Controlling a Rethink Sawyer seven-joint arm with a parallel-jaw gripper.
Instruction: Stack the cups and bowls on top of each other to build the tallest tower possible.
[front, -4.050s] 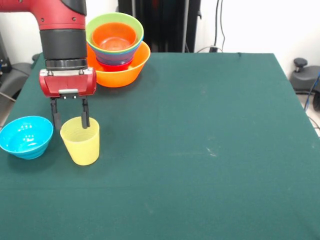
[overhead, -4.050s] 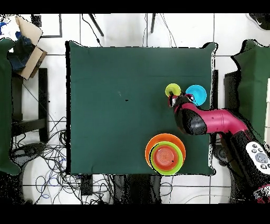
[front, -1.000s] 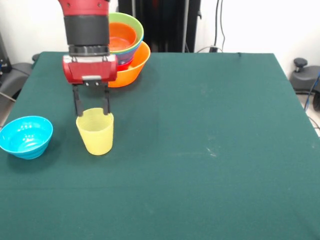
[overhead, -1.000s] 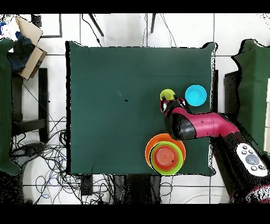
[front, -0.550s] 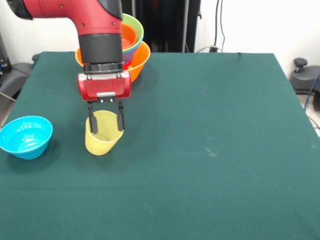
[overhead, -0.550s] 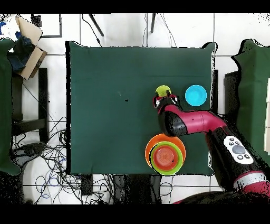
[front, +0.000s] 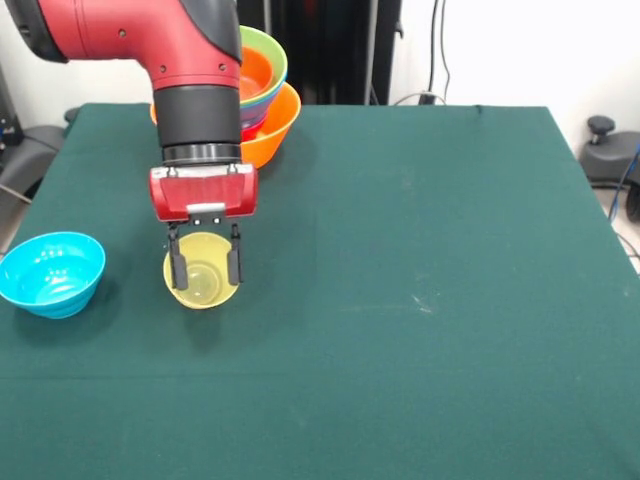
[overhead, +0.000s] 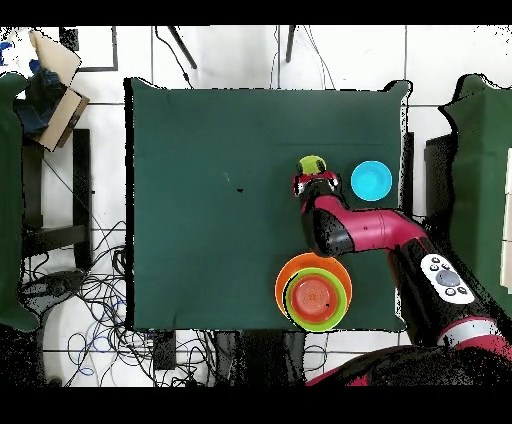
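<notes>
The pale-yellow cup (front: 202, 290) is tilted, propped by my gripper's fingers, its mouth turned toward the front camera; from above the cup (overhead: 312, 164) shows just beyond the arm's end. My gripper (front: 205, 268) hangs right over it, open, with one finger across each side of the cup's rim. The tower (front: 272, 122) stands at the far left behind the arm: a large orange bowl holding blue, lime-green and red-orange bowls. In the overhead view the tower (overhead: 283, 282) sits near the bottom edge. A cyan bowl (front: 50, 273) stands alone at the left.
The cyan bowl (overhead: 371, 180) is right of the cup in the overhead view. The green table (front: 430, 260) stretches wide to the right of the cup. Chairs, a box and cables lie on the floor around the table (overhead: 200, 200).
The arm dragged the cup away from the cyan bowl toward the table's middle. The cup, upright a second ago, has tilted with its mouth toward the front camera.
</notes>
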